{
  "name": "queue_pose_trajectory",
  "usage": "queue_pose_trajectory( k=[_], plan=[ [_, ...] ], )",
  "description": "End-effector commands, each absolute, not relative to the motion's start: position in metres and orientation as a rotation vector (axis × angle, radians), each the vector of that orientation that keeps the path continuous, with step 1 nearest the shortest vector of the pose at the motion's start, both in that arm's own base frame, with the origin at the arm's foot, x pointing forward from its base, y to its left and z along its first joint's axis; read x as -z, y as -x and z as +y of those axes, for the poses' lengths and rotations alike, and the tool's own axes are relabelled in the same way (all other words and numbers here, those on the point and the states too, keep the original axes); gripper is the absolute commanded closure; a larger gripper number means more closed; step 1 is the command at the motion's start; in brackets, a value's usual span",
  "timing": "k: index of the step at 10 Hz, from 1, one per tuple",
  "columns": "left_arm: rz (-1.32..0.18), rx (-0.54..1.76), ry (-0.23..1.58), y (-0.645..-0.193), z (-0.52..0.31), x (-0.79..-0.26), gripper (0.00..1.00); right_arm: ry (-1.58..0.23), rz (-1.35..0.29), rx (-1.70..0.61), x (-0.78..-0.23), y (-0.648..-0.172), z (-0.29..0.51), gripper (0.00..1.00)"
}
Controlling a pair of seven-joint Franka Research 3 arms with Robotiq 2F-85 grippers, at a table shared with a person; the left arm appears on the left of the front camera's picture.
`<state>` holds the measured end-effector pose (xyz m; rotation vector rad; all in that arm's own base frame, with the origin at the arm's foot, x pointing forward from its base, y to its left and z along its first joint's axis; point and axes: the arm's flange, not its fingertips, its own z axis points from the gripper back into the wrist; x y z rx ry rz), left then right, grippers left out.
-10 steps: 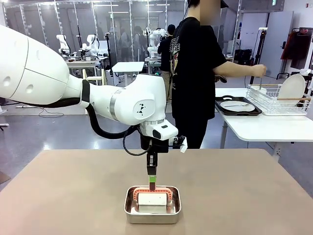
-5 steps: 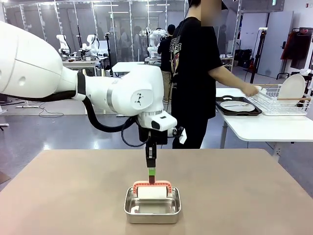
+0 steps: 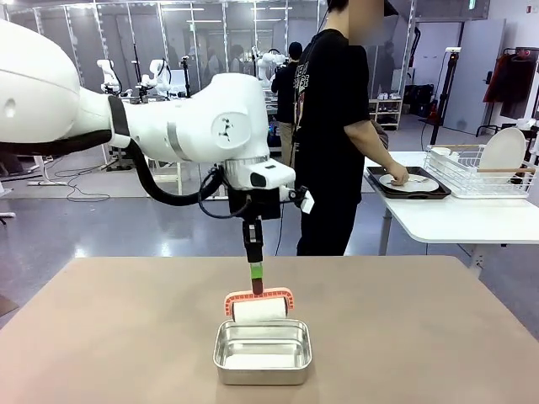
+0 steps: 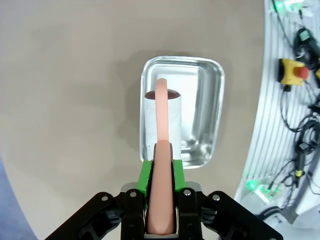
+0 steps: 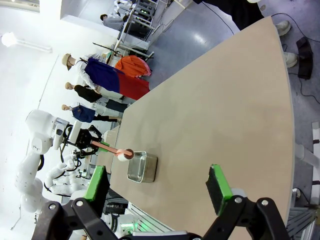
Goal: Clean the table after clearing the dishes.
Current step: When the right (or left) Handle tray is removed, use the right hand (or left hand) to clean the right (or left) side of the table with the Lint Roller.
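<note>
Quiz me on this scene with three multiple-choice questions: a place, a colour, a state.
1. Where is the roller relative to the steel pan?
A) lying flat in it B) held up over it C) on the floor
2. What colour is the roller's handle?
A) blue B) salmon pink C) black
3. How is the right tool?
A) open, empty B) shut on a plate C) shut on a fork
Answers: 1 B, the left tool holds it over the pan; 2 B, the pink bar runs between the green pads; 3 A, its fingers stand wide apart, nothing between.
</note>
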<state>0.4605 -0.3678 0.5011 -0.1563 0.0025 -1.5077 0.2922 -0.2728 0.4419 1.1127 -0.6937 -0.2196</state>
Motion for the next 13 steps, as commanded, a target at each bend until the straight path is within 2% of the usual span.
queue_pose_trajectory(
  k=[1,3,6,8,9,10,11,12,13],
  plan=[
    [0.019,1.377,0.261,-0.454,-0.342,-0.537,1.0,-1.11,-0.697,0.219,-0.445,-0.291,-0.272,0.0],
    [-0.02,1.169,0.251,-0.461,-0.3,-0.554,1.0,-1.11,-0.697,0.219,-0.445,-0.291,-0.272,0.0],
    [-0.023,0.776,0.235,-0.461,-0.225,-0.535,1.0,-1.11,-0.697,0.219,-0.445,-0.291,-0.272,0.0],
    [-0.04,0.51,0.203,-0.451,-0.203,-0.516,1.0,-1.11,-0.697,0.219,-0.445,-0.291,-0.272,0.0],
    [-0.11,0.403,0.228,-0.449,-0.195,-0.507,1.0,-1.11,-0.697,0.219,-0.445,-0.291,-0.272,0.0],
    [-0.198,0.35,0.255,-0.452,-0.189,-0.503,1.0,-1.11,-0.697,0.219,-0.445,-0.291,-0.272,0.0],
    [-0.267,0.441,0.225,-0.451,-0.181,-0.504,1.0,-1.11,-0.697,0.219,-0.445,-0.291,-0.272,0.0],
    [-0.082,0.413,0.236,-0.464,-0.186,-0.507,1.0,-1.11,-0.697,0.219,-0.445,-0.291,-0.272,0.0],
    [-0.082,0.413,0.236,-0.464,-0.186,-0.507,1.0,-1.11,-0.697,0.219,-0.445,-0.291,-0.272,0.0]
  ],
)
